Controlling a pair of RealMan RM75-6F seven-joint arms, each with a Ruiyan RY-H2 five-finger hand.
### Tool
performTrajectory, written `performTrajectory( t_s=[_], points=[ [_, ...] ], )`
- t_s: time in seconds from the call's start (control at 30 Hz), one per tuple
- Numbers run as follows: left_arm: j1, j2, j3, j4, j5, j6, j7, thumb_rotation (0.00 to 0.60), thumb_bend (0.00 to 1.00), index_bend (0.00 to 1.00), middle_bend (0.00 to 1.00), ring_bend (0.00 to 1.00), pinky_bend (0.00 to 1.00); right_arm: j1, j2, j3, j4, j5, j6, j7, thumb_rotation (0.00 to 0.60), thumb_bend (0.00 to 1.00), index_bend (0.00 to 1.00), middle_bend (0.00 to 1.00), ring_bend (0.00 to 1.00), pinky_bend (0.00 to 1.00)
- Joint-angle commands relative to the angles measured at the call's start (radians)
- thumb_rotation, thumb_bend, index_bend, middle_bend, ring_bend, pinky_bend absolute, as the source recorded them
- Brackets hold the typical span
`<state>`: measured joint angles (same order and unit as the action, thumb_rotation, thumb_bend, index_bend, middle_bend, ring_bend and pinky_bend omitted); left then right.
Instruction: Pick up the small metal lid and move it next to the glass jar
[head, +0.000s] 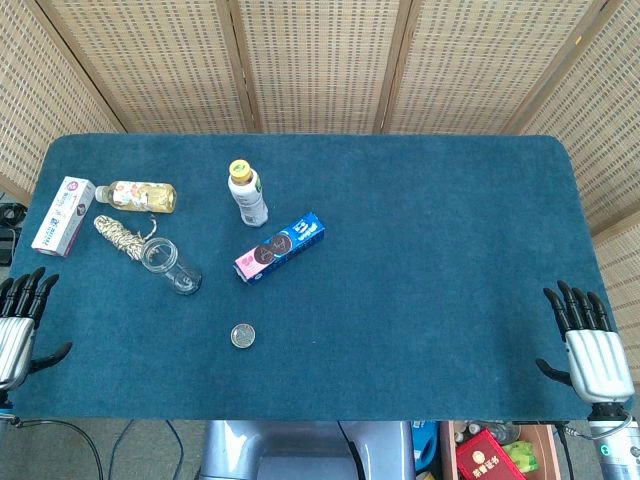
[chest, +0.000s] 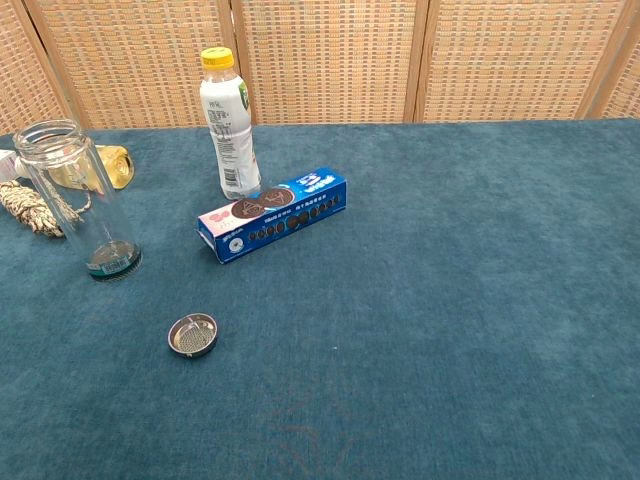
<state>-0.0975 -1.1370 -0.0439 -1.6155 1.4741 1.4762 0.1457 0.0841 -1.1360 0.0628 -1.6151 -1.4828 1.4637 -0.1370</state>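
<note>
Nothing's been picked up yet, so this looks like the very start: the small round metal lid (head: 243, 335) is sitting open side up on the blue carpeted tabletop (head: 450, 250), near the front edge and a bit in front and to the right of the clear upright glass jar (chest: 72, 195). The two are near each other but clearly apart.

Both hands are parked at the tabletop's front corners, well away from everything. The left hand (head: 18, 318) and the right hand (head: 588, 340) both have fingers spread with nothing in them.

My guess is the left hand goes next, since the lid's on that side. It's low and flat, so it'll need a careful pinch at the rim, then a short carry toward the jar.

Containers: the jar looks empty, lid off. The white plastic bottle with the yellow cap (chest: 229, 125) stands closed behind the blue biscuit box (chest: 272, 214); can't see what's inside.
</note>
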Motion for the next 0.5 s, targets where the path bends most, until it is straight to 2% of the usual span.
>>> performTrajectory(
  t_s=[0.03, 0.5],
  points=[
    [0.001, 0.000, 0.000, -0.001, 0.002, 0.003, 0.000, 0.600, 0.20, 0.00, 0.00, 0.00, 0.00, 0.000, 0.001, 0.000, -0.001, -0.002, 0.002, 0.000, 0.600, 0.02, 0.00, 0.00, 0.00, 0.00],
    [0.003, 0.001, 0.004, -0.005, 0.019, 0.013, -0.001, 0.600, 0.20, 0.00, 0.00, 0.00, 0.00, -0.001, 0.000, -0.005, -0.008, -0.011, 0.003, -0.005, 0.600, 0.02, 0.00, 0.00, 0.00, 0.00]
  ],
)
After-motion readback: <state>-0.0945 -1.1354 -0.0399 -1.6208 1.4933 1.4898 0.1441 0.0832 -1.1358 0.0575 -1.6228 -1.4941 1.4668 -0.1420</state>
